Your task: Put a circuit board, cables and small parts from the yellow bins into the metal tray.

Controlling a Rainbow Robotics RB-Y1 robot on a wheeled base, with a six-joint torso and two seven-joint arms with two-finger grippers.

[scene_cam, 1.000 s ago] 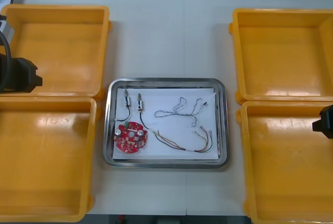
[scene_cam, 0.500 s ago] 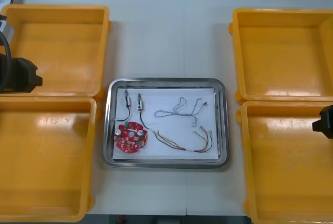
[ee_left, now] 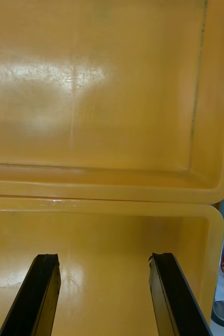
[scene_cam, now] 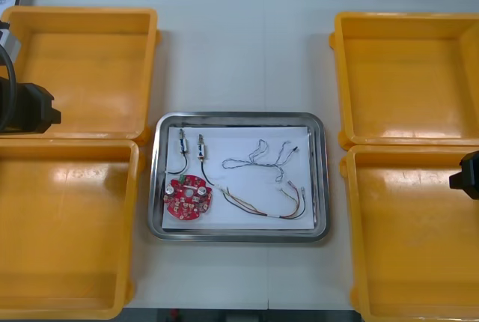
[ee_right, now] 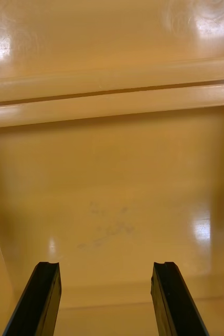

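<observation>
circuit board: one, round, red, lying flat in the near left corner of the metal tray, whose long axis runs left to right at the middle of the tabletop. from the left gripper the board lies to the right and slightly nearer, past the bin wall; the left arm is judged the nearer of the two. blue and white cable: one, loose loops, far right part of the tray. red and yellow cable: one, curved, lying left to right in the near right part. small metal parts: two, side by side just beyond the board, each on a short black cable. tray: one. yellow bins: four, two at each side, all bare inside. left gripper: at the left edge above the left bins, jaws apart, holding nothing. right gripper: over the near right bin, jaws apart, holding nothing. judgement: parts still left to fetch; task appears not yet complete.
</observation>
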